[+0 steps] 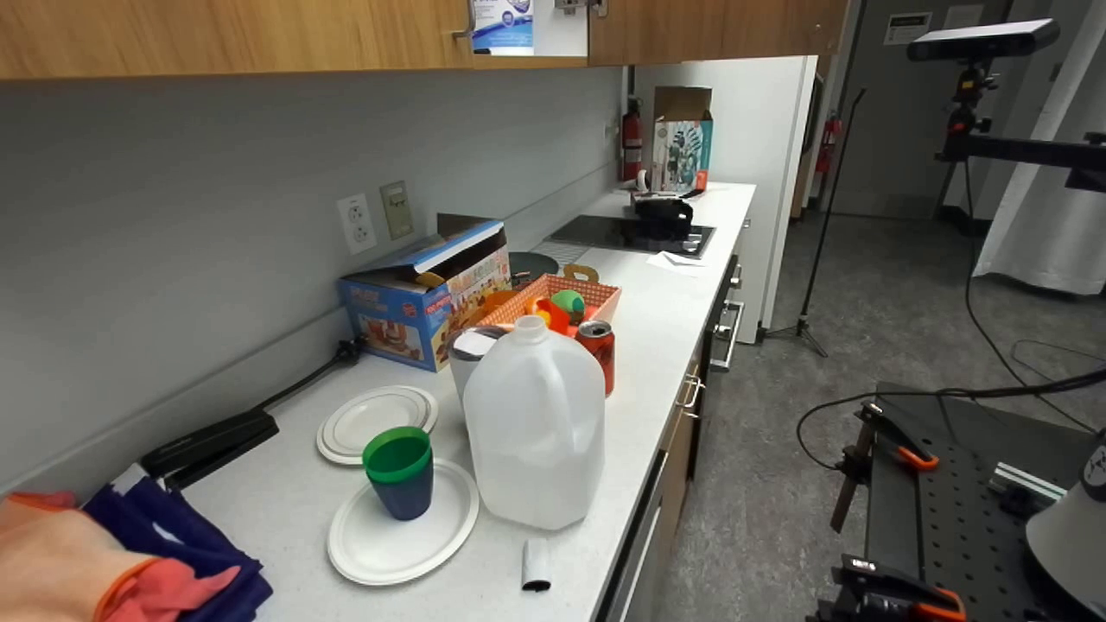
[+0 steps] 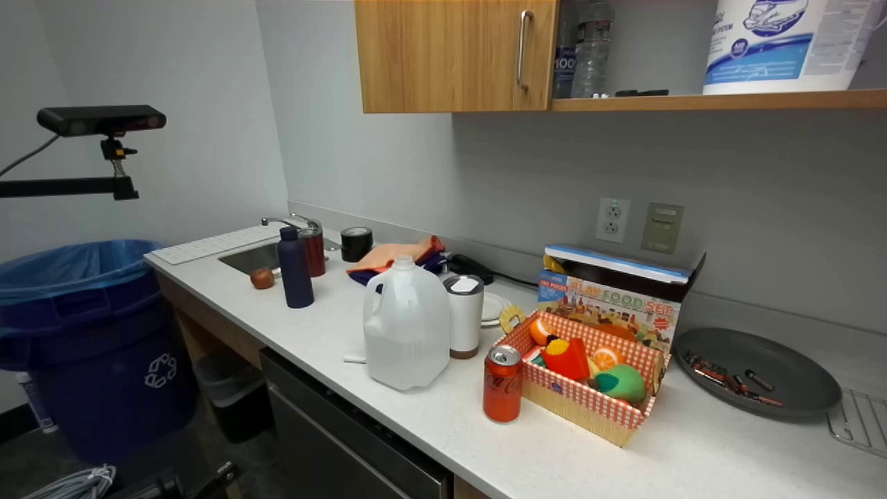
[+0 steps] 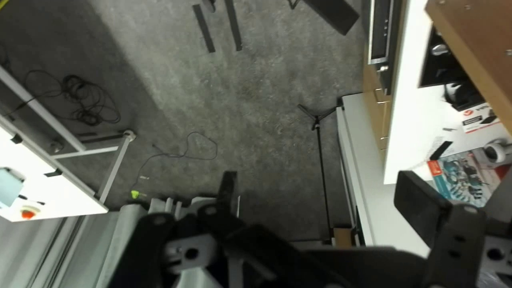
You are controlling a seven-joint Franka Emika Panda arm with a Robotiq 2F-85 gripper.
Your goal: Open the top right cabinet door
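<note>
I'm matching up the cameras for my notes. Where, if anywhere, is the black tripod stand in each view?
In an exterior view: the black tripod stand, right of centre, pole rising from its legs.
In an exterior view with the blue recycling bin: not in it.
Wrist view: right of centre, legs uppermost, pole running downward.
Shared landmark: the white countertop, at the right there and in both exterior views.
</note>
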